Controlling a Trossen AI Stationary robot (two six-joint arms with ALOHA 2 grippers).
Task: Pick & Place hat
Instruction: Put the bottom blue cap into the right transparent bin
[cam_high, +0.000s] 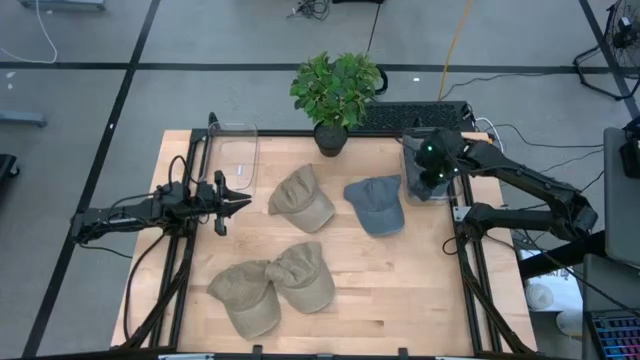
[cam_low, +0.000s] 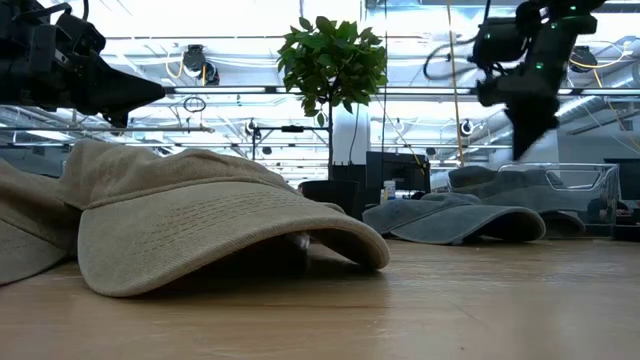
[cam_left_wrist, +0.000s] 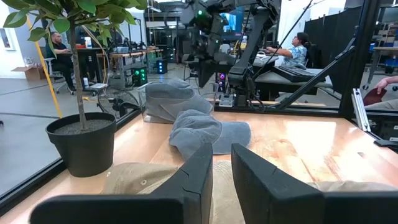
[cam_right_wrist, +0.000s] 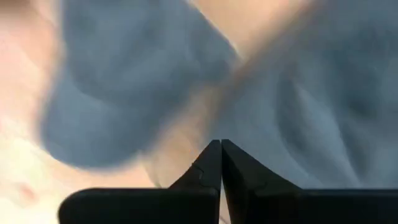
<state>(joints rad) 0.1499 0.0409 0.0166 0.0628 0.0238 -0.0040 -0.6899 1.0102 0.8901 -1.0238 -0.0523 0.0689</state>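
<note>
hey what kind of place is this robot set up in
Probably a robotics lab or open workshop: a wooden worktable in a metal frame, desks with computer gear behind it where people sit, and cables across the floor.

The high view looks straight down from well above the pale wooden table (cam_high: 400, 290), taking in all four edges and the grey floor around it, while the low view sits at the table's surface and faces level across it, very near a tan cap (cam_low: 200, 225). The left wrist view looks across the table toward the right edge, sharing with the low view the leafy green plant in a black pot (cam_left_wrist: 78, 140) and the blue-grey cap (cam_left_wrist: 208, 134). The right wrist view points down, very close over blue-grey fabric.
</note>
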